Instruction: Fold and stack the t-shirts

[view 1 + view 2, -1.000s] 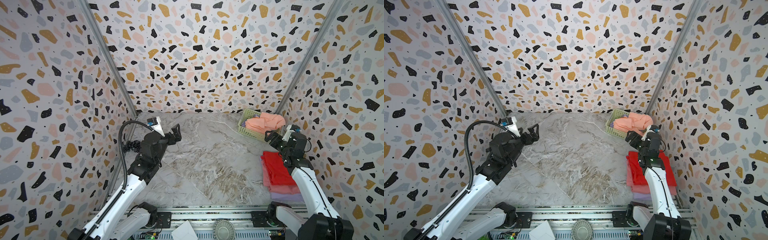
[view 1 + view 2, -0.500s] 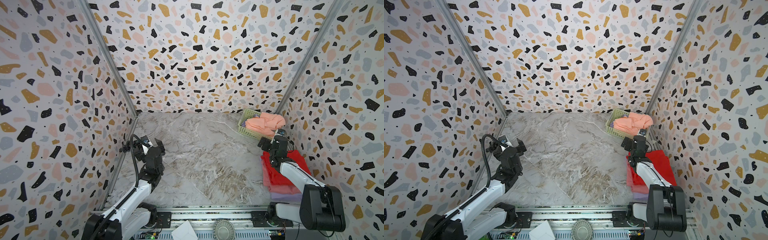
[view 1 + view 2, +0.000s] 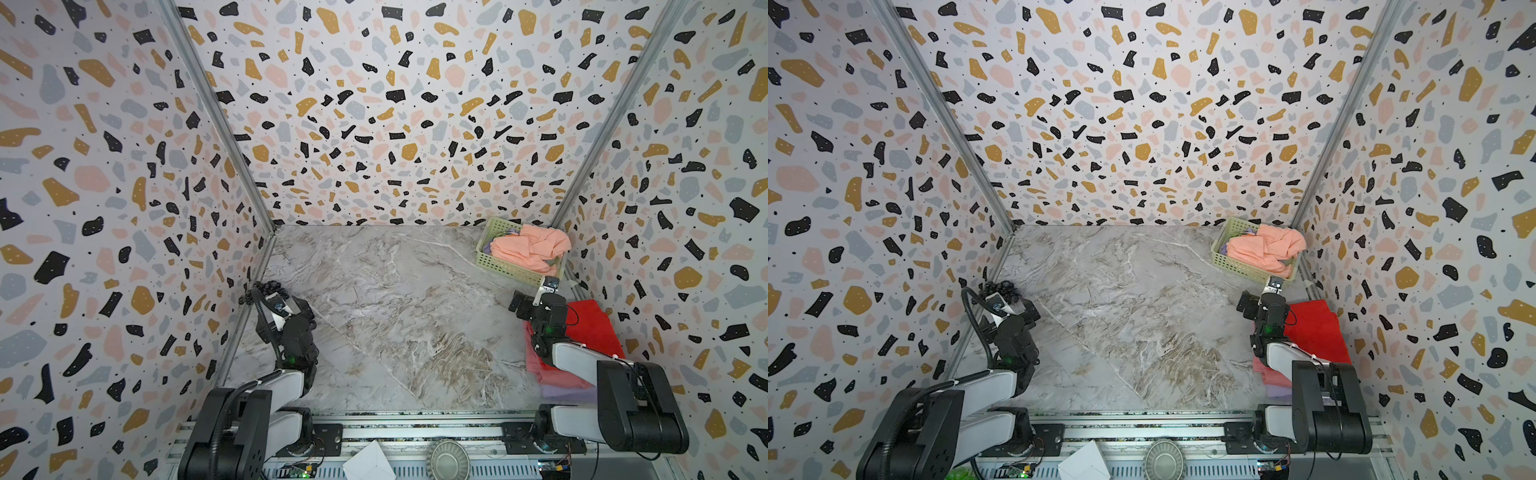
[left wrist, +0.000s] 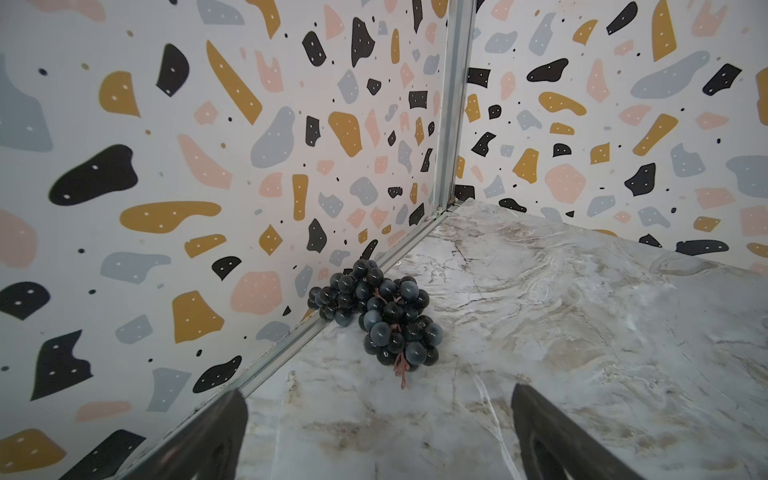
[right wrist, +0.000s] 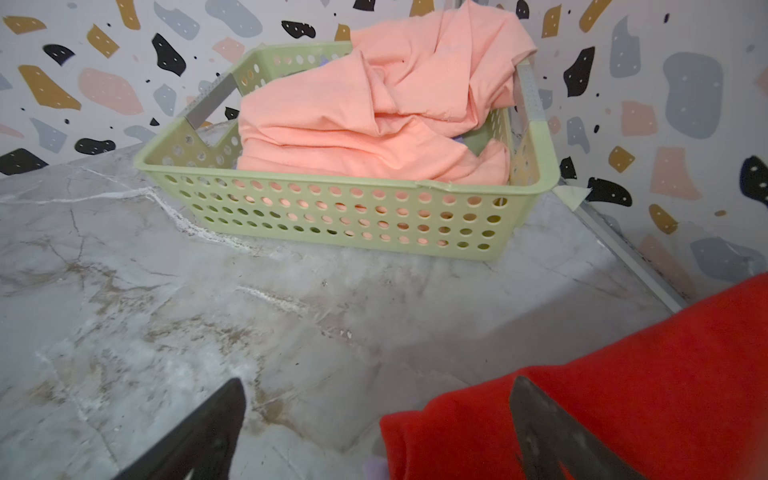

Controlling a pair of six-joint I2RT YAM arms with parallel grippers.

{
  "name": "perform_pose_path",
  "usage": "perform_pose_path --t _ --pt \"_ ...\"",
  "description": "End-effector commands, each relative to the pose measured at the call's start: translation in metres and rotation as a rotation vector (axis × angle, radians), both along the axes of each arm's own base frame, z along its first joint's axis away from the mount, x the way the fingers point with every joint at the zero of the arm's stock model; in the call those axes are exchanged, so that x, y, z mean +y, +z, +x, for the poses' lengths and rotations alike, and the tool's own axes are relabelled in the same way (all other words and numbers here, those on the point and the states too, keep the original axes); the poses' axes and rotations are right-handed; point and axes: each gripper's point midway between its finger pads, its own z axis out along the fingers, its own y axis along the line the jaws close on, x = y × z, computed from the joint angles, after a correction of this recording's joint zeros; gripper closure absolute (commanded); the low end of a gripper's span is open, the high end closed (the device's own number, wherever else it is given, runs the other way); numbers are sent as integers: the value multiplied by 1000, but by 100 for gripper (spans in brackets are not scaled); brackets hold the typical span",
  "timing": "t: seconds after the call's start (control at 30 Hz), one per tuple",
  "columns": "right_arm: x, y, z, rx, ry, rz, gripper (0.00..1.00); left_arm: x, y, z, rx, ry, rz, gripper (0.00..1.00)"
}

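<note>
One wrist view shows grapes (image 4: 376, 316) (wall-side).

Terrazzo-patterned walls (image 3: 374, 124) enclose a grey marble-look desk (image 3: 395, 311) on three sides, joined by metal corner rails (image 3: 216, 120) under even light.

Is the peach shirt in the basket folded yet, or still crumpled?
Crumpled. The peach shirt lies bunched in loose twists inside the green basket, spilling over its rim.
</note>
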Motion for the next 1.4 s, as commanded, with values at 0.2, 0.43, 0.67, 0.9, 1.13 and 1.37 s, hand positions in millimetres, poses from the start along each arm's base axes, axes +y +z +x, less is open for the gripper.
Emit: perform_pose_path --t 0.2,0.43,0.67,0.9,1.13,1.37 --pt "18 19 9 -129 99 -88 1 -9 10 21 -92 -109 7 0" --pt "16 31 -5 -254 89 -143 1 -19 -1 37 -52 -176 21 1" --pt "35 25 -4 -299 161 -203 1 -18 -6 43 -4 -169 20 0" --pt "44 16 2 -234 202 -216 1 -21 -6 44 4 -172 30 0" --pt "44 15 3 -233 202 -215 1 -22 -7 46 17 -162 40 1" --pt "43 16 2 -234 199 -213 1 -23 -8 47 26 -158 45 1"
